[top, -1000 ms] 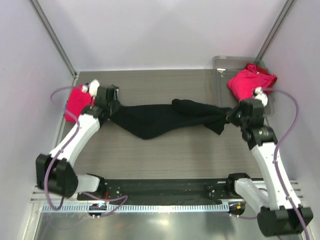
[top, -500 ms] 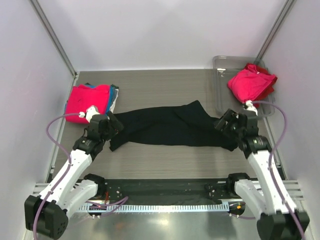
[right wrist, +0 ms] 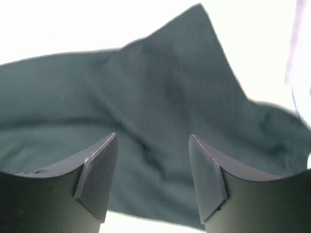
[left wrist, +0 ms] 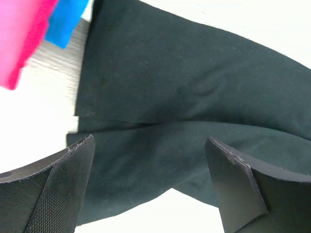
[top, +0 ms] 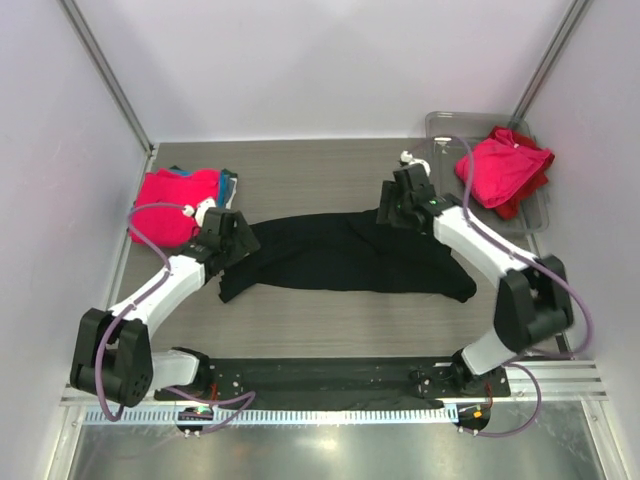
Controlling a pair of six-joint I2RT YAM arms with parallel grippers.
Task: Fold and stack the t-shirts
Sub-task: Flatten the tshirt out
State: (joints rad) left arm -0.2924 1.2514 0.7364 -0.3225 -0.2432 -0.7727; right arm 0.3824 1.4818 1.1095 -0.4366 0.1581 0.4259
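A large black t-shirt [top: 345, 255] lies crumpled lengthwise across the middle of the table, with no gripper holding it. My left gripper [top: 240, 240] hovers open over its left end. In the left wrist view its wide-apart fingers [left wrist: 63, 189] frame the black cloth [left wrist: 194, 87], and nothing is between them. My right gripper [top: 390, 205] is open above the shirt's far edge, and the right wrist view shows black cloth [right wrist: 160, 87] below its fingertips [right wrist: 104, 160]. A folded pink t-shirt [top: 175, 200] lies on a teal-blue one [top: 228, 185] at the far left.
A clear plastic tray [top: 440, 130] at the back right holds a bunched pink t-shirt [top: 505, 165] with a red one [top: 520, 205] under it. The left wrist view shows the pink [left wrist: 24, 39] and blue [left wrist: 65, 24] stack edges. Side walls stand close.
Both grippers opened and let go of the black t-shirt, which dropped flat onto the table. The right gripper then swung left to the shirt's far edge, and the left moved back over its left end.
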